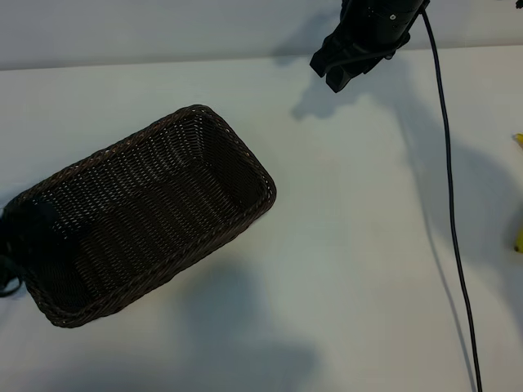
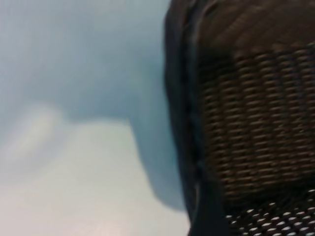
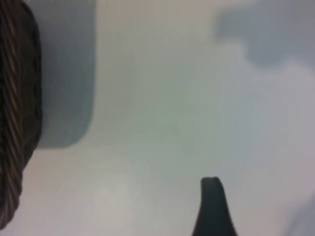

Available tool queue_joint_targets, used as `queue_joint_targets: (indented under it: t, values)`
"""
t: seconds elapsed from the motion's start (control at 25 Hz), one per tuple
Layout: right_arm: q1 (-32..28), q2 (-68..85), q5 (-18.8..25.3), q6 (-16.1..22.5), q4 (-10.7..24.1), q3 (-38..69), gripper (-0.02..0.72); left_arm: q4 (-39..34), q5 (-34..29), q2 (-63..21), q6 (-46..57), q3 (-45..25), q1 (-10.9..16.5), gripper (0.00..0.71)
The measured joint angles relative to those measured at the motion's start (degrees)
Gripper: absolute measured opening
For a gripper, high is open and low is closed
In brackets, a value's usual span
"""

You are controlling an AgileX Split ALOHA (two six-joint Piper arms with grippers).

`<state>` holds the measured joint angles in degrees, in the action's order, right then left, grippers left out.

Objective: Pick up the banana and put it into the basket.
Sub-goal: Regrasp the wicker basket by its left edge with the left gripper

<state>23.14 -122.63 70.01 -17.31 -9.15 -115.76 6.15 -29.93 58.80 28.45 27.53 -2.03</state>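
The dark brown wicker basket lies slantwise on the white table, left of the middle, with nothing in it. Of the banana only yellow slivers show at the exterior view's right edge. My left gripper is a dark shape at the basket's left end, close against its rim; the left wrist view shows the basket on the right and bare table on the left. My right gripper hangs above the table's far side, open and holding nothing. One of its fingers shows over bare table, with the basket off to one side.
A black cable runs from the right arm down across the table's right side. The white table stretches between the basket and the cable. A wall closes the far side.
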Motion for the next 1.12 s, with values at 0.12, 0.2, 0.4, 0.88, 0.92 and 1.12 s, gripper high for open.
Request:
queue_joint_targets:
  t: [0.12,0.2,0.4,0.88,0.92,1.12]
  values:
    - [0.0,0.0,0.0,0.0,-0.1,0.0,0.502,-0.4,0.9,0.1,1.3,-0.3,0.0,0.541]
    - [0.0,0.0,0.0,0.0,-0.1,0.0,0.502,-1.9,1.3,0.2,3.7,-0.3,0.0,0.541]
    - [0.0,0.0,0.0,0.0,-0.2,0.0,0.502,-6.2,1.9,0.2,9.5,-2.0,0.0,0.541]
    - [0.0,0.0,0.0,0.0,-0.6,0.0,0.502,-6.6,12.7,12.5,10.3,-6.6,0.0,0.541]
    - [0.0,0.0,0.0,0.0,-0.6,0.0,0.502,-6.6,13.8,13.9,10.3,-6.6,0.0,0.541]
    - [0.0,0.0,0.0,0.0,-0.6,0.0,0.502,-6.6,18.3,19.6,10.3,-6.6,0.0,0.538]
